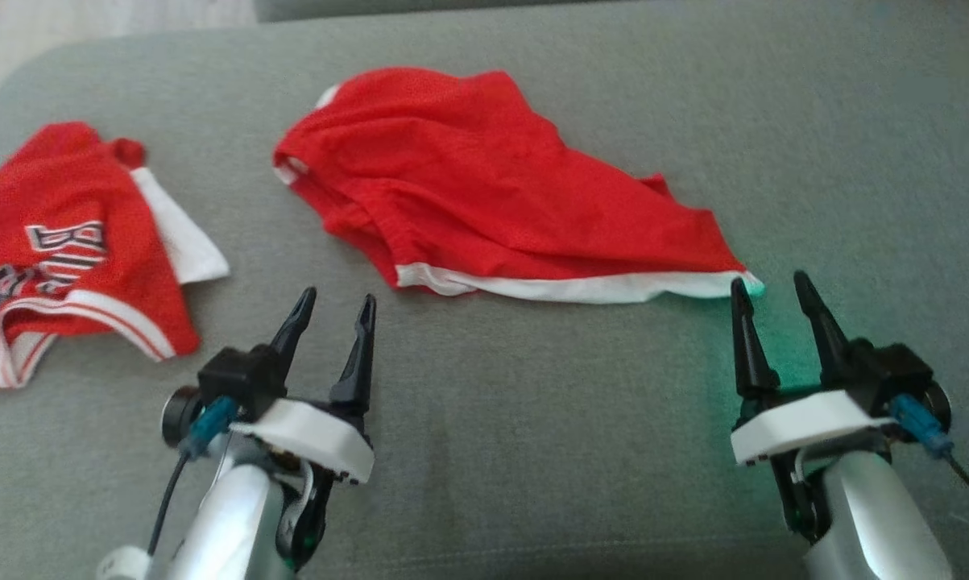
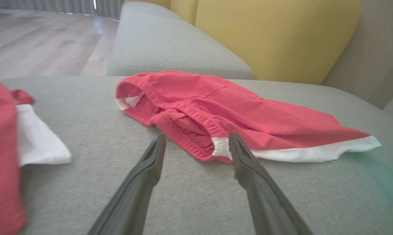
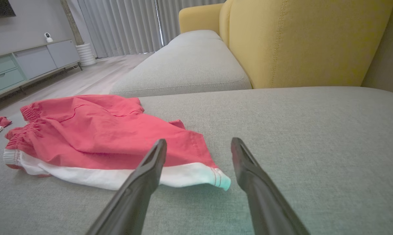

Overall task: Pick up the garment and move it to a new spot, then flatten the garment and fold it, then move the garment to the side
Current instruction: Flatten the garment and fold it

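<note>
Two tools face the work, and both stand with their fingers spread wide and nothing between them. The left tool sits low over the grey sofa seat, near the red shorts but short of them. The right tool has its tips just at the right-hand corner of the white hem band; whether they touch the cloth I cannot tell.

The shorts lie about mid-seat, in front of both tools, with the hem band along the near edge. The elastic waistband is bunched at the robot's left end. The cloth is rumpled: ridges run across it, one layer rides unevenly over the other, and the far edge humps up. Nothing is folded.

A red jersey with white trim and lettering lies well apart on the left of the seat, loosely heaped. With both tools aimed at the shorts, I take the shorts to be the garment in hand.

As I judge it, the task is at an early stage. Whether the shorts have already been carried to a new spot cannot be read from how they lie. Flattening is not done, folding has not begun, and the move to the side is left. The placing of the tools at the two near corners suggests a two-handed grasp comes next, either to lift or to pull the cloth flat.
</note>
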Tool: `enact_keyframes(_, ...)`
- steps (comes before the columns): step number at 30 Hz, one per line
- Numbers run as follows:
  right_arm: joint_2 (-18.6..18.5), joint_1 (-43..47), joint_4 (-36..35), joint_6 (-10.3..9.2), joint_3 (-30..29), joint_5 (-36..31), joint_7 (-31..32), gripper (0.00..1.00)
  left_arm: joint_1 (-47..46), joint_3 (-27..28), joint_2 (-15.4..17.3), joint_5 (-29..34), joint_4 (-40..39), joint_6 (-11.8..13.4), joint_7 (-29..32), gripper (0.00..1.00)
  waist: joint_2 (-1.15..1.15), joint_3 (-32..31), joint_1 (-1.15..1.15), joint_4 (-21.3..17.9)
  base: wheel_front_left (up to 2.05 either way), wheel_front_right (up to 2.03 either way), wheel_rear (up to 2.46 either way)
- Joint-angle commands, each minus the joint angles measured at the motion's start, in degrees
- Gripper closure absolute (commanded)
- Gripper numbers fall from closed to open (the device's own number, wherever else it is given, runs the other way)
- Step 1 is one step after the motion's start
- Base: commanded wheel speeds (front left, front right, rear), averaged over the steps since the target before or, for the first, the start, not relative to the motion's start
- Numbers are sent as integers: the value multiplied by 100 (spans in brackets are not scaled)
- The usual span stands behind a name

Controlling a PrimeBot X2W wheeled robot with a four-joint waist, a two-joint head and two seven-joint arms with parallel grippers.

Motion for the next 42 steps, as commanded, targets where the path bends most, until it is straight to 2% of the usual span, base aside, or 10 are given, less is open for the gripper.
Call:
enact_keyframes(1, -16, -160, -189, 41, 153, 31, -37, 0, -237, 140, 20, -23, -103, -42, -35, 0, 0, 228, 0, -226, 0, 0, 0)
enact_keyframes(6, -16, -284, -299, 41, 208, 109, -37, 0, -594, 148, 42, -8, 173, -196, -35, 0, 0, 489, 0, -479, 0, 0, 0)
enact_keyframes(14, -16, -437, -429, 41, 284, 229, -37, 0, -857, 234, 191, -89, 497, -244, -35, 0, 0, 731, 0, -762, 0, 0, 0)
enact_keyframes(27, -16, -485, -500, 41, 264, 272, -37, 0, -822, 232, 208, -256, 444, -247, -35, 0, 0, 819, 0, -874, 0, 0, 0)
enact_keyframes(28, -16, -489, -498, 41, 262, 272, -37, 0, -825, 227, 206, -260, 426, -247, -35, 9, 0, 821, 0, -874, 0, 0, 0)
enact_keyframes(29, -16, -491, -494, 41, 257, 270, -37, 0, -826, 222, 204, -262, 412, -247, -35, 40, 0, 819, 0, -869, 0, 0, 0)
enact_keyframes(30, -16, -490, -488, 41, 251, 266, -37, 0, -824, 214, 201, -260, 405, -248, -35, 100, 0, 815, 0, -860, 0, 0, 0)
enact_keyframes(42, -16, -335, -172, 41, 305, 284, -37, 0, -312, 697, 96, -99, 163, -248, -35, 100, 0, 536, 0, -377, 0, 0, 0)
